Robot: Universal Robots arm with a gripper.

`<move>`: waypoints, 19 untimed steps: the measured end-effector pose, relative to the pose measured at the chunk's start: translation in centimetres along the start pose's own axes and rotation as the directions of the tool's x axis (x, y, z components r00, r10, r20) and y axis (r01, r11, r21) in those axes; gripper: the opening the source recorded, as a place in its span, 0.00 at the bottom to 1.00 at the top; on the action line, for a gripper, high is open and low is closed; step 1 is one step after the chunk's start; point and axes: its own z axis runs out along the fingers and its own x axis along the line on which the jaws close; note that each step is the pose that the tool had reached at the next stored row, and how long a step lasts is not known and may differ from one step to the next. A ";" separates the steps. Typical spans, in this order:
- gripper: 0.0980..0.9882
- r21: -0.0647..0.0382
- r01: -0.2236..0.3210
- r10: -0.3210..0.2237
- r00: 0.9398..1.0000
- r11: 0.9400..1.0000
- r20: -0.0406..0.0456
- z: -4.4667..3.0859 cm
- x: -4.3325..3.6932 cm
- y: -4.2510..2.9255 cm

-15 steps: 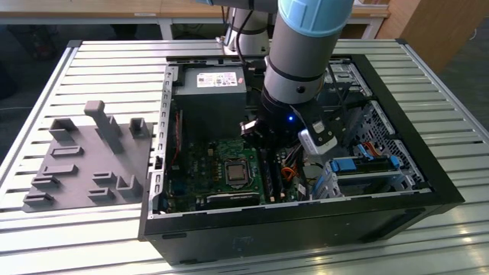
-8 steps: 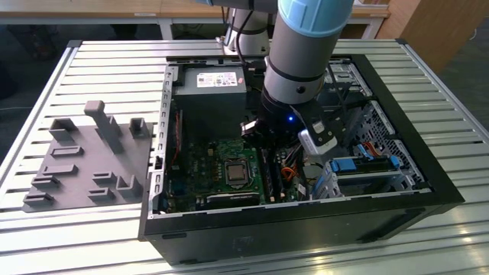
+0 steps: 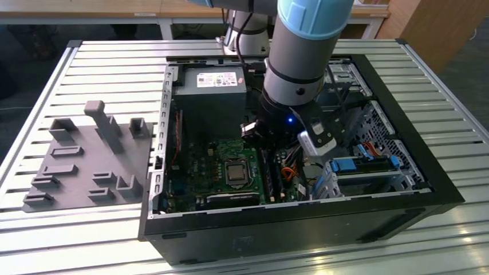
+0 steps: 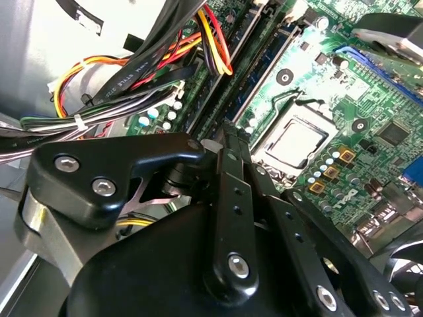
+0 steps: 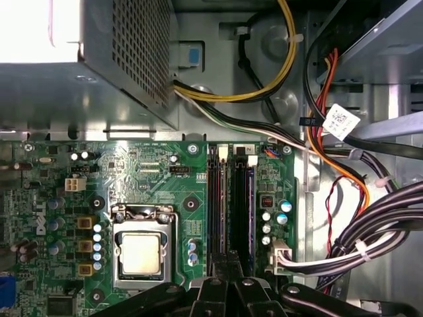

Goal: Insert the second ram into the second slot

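My gripper (image 3: 267,153) reaches down into the open PC case (image 3: 428,172), over the memory slots (image 3: 269,180) to the exterior view's right of the CPU socket. In both wrist views its fingers are pressed together, the tips (image 5: 228,259) (image 4: 223,129) just above the middle of the long slots (image 5: 231,205) (image 4: 248,69). Thin dark strips stand edge-on in the slots. I cannot tell which is the second ram, but nothing lies between the fingers.
The CPU socket (image 5: 140,251) (image 4: 297,142) lies beside the slots and the power supply (image 3: 210,91) (image 5: 99,66) beyond them. Cable bundles (image 5: 370,224) (image 4: 132,72) run close along the slots' other side. A drive cage with blue clips (image 3: 359,166) is nearby. A grey fixture plate (image 3: 84,166) lies outside the case.
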 end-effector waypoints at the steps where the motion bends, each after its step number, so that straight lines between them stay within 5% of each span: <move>1: 0.00 0.000 0.000 0.000 1.000 1.000 0.000 0.07 0.00 0.00; 19: 0.00 0.002 0.000 0.000 1.000 1.000 -0.001 1.71 -0.05 -0.04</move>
